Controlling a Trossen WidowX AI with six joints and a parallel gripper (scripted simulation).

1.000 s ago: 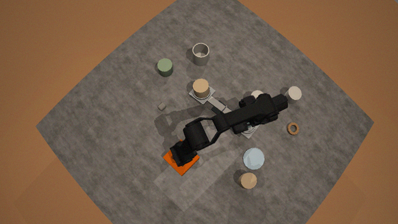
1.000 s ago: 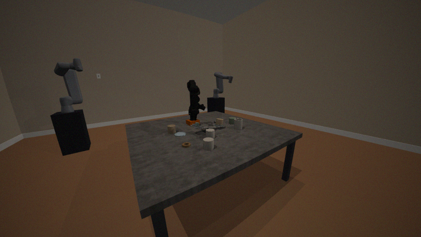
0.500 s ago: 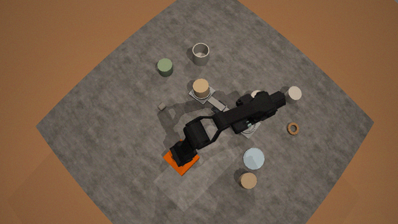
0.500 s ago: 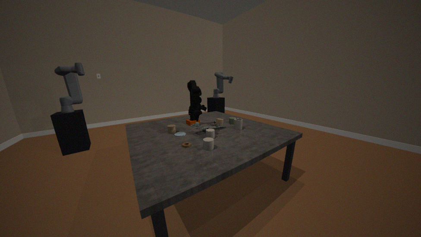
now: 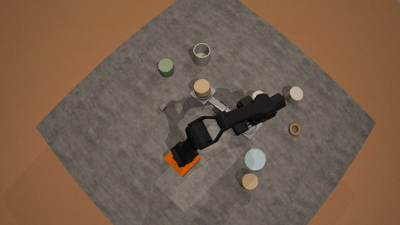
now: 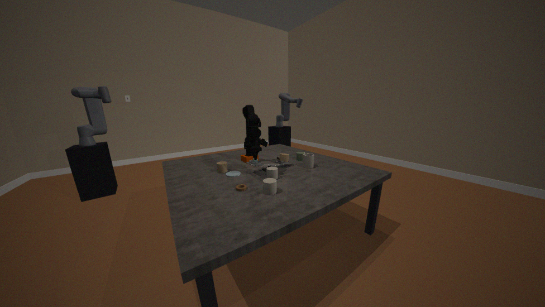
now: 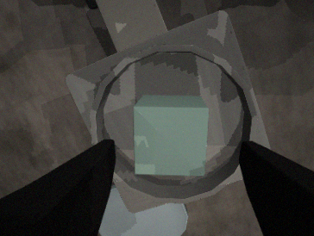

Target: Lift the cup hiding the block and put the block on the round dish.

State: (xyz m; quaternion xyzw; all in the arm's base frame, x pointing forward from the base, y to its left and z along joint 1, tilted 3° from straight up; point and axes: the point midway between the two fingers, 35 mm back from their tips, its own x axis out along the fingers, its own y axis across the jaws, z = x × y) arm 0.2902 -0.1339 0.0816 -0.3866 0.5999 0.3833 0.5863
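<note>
The mint-green block sits uncovered inside the round rim on one end plate of the balance. A tan cup stands upside down on the other end. A matching tan cup stands on the table beside the pale blue round dish, not above it. My gripper is open and empty, above the block, with one finger on each side of it in the wrist view. In the top view the arm hides the fingers.
A white cup is partly under the arm in the top view. Another white cup, a brown ring, a tall grey cup, a green cylinder and a small grey block stand around the balance.
</note>
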